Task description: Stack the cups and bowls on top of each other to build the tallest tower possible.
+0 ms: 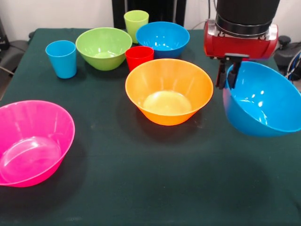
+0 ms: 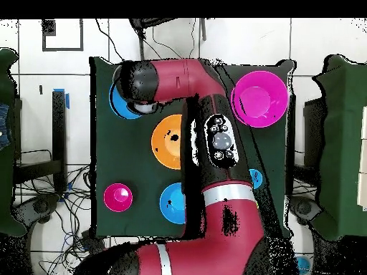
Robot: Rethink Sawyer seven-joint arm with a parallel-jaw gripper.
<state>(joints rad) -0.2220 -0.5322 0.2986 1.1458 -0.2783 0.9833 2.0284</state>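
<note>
Front: fingers [image 1: 226, 71] pinch the rim of a blue bowl [image 1: 263, 101], held tilted above the counter [image 1: 141, 179] beside the orange bowl [image 1: 168, 90]. Nothing stacked yet; pink bowl [image 1: 30, 141] and cups [image 1: 62, 58] sit loose. Overhead: orange bowl mostly in view beside the arm; blue bowl [image 2: 122, 104] half hidden.

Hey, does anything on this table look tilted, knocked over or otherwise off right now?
Only one thing: the blue bowl at the front view's right is tipped moderately, mouth still mostly up, its rim pinched by the gripper. The orange bowl, pink bowl and cups sit upright; nothing looks spilled or broken.
</note>
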